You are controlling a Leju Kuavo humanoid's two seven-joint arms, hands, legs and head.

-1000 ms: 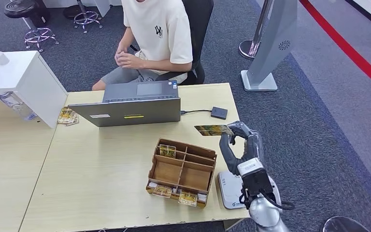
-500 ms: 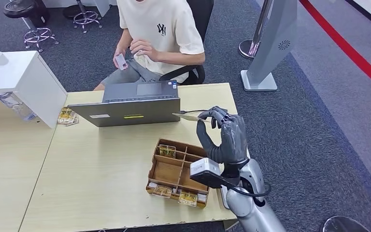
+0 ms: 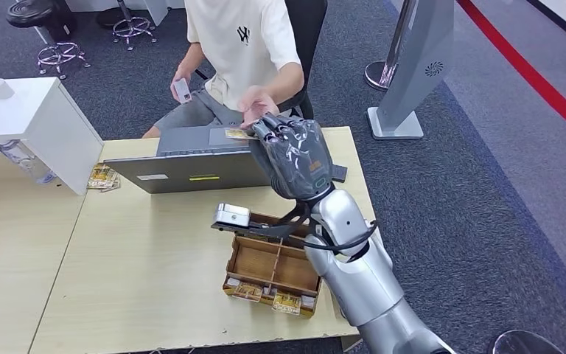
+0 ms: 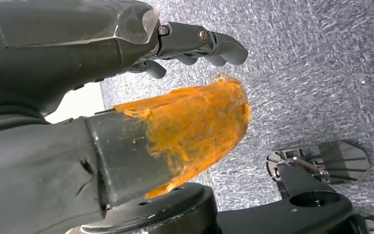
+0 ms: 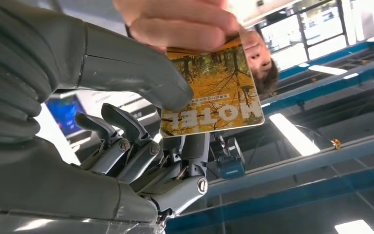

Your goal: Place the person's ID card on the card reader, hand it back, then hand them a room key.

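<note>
My right hand (image 3: 295,156) reaches over the laptop toward the seated person, pinching a room key card (image 3: 237,133) between thumb and fingers. In the right wrist view the room key card (image 5: 214,92) has an autumn forest print and the word HOTEL. The person's hand (image 3: 256,103) (image 5: 185,22) grips the card's far end. Their other hand holds a small ID card (image 3: 183,90) near their lap. My left hand (image 4: 102,73) hangs over grey carpet, fingers apart, holding nothing; its thumb is wrapped in orange tape.
A grey laptop (image 3: 191,166) stands open on the wooden table (image 3: 133,280). A wooden organiser (image 3: 265,265) with several key cards sits under my right forearm. A small black box (image 3: 341,174) lies beside my hand. A white cabinet (image 3: 37,118) stands at the left.
My right hand has moved with the key card from the table's right side up and forward over the laptop. The person has reached out and taken hold of the card's far end.
</note>
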